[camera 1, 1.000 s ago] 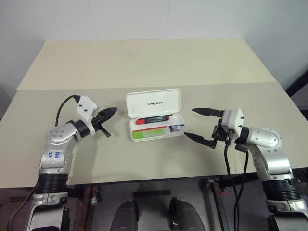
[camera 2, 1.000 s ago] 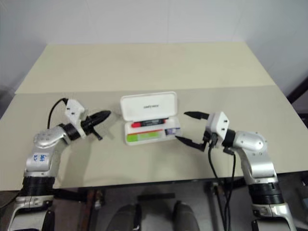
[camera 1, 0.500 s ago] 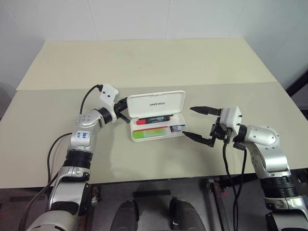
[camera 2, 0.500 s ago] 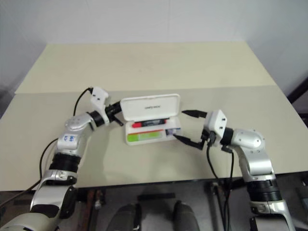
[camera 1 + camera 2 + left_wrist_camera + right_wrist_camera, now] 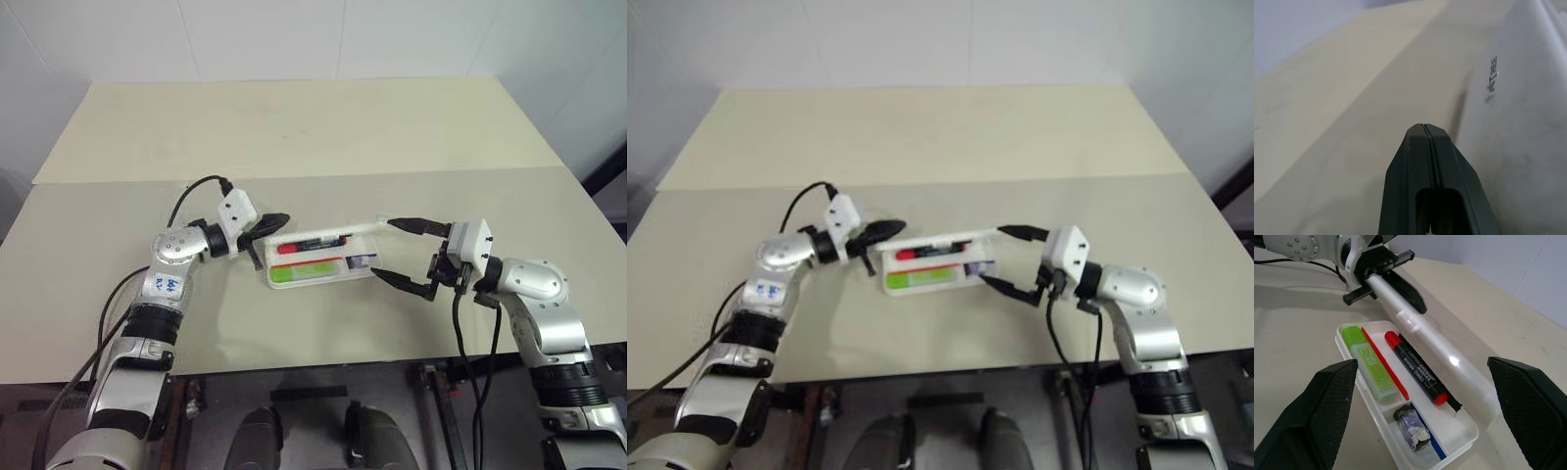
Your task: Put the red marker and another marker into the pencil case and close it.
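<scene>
A: Which step was in hand?

B: The closing. The red marker (image 5: 1416,367) and the light-green highlighter (image 5: 1370,362) both lay inside the white pencil case (image 5: 318,258), which sat mid-surface (image 5: 294,137) between the two arms. Its lid (image 5: 1420,335) was tipped partway down over the tray.

A: And the hands?

B: The left hand (image 5: 271,225), fingers pressed together and holding nothing, was at the lid's left end. The right hand (image 5: 400,252) was spread wide just beside the case's right end, gripping nothing.

A: What did the next move call for?

B: Probably pressing the lid flat until it latched, with the right hand bracing the case against sliding.
</scene>
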